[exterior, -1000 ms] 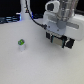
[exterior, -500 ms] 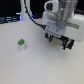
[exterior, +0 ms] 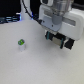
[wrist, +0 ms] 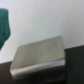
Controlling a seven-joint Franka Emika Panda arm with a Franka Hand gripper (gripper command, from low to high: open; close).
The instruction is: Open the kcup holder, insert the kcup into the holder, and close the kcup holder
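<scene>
The kcup, a small white pod with a green top, stands upright on the white table at the exterior view's left. My gripper hangs low over the table at the exterior view's upper right, well apart from the kcup. Its black fingers look spread, with nothing between them. In the wrist view the kcup holder shows as a boxy unit with a grey top and a dark front, blurred. The arm hides the holder in the exterior view.
A blurred teal shape sits at the edge of the wrist view; I cannot tell what it is. Dark equipment and cables line the table's far side in the exterior view.
</scene>
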